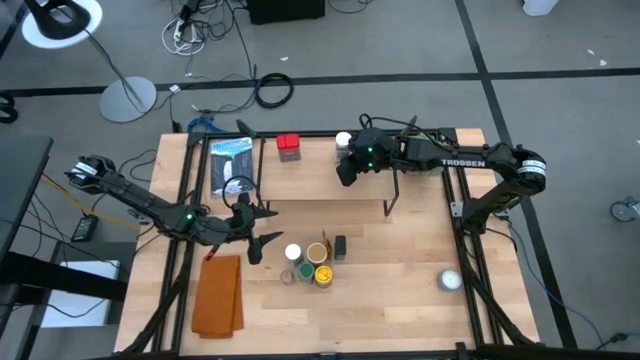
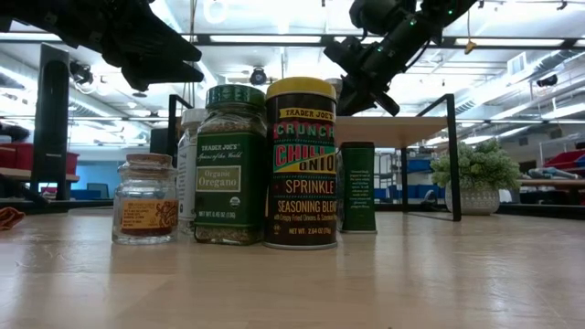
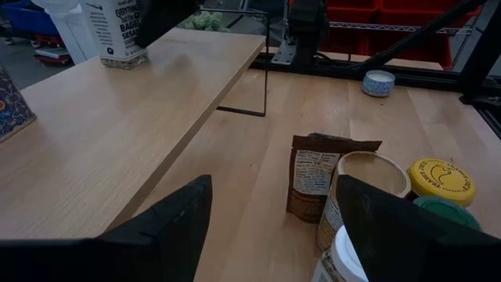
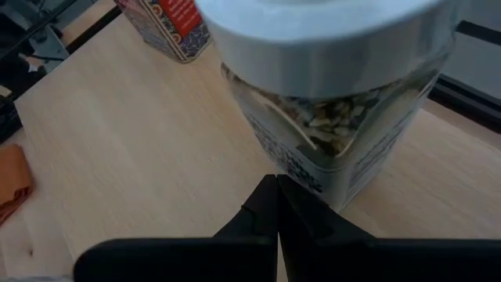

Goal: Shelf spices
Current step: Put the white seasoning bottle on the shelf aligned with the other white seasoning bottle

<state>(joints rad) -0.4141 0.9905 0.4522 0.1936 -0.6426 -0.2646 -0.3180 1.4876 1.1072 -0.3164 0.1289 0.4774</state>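
The shelf (image 1: 320, 185) stands at the table's far middle. On it rest a red square tin (image 1: 289, 147) and a white-lidded jar (image 1: 344, 141), each on its base. My right gripper (image 1: 348, 176) is shut above the shelf board (image 4: 133, 133), with its fingertips close to the foot of that jar (image 4: 329, 117). Several spices stand grouped on the tabletop: white (image 1: 293, 252), tan (image 1: 316, 251), yellow (image 1: 323, 272) and green (image 1: 305, 269) lids and a dark box (image 1: 340, 246). My left gripper (image 1: 258, 232) is open, just left of this group and clear of it. My right gripper's shut fingertips (image 4: 274, 192) point slantwise down at the shelf, right beside the white-lidded jar's lower wall (image 4: 313, 184). I cannot tell whether they touch the jar.
An orange cloth (image 1: 218, 295) lies at the near left. A white round object (image 1: 450, 281) sits at the near right. A dark packet (image 1: 232, 160) lies left of the shelf. The shelf's black legs (image 1: 388, 205) stand near the spice group. A potted plant (image 2: 475, 174) stands behind.
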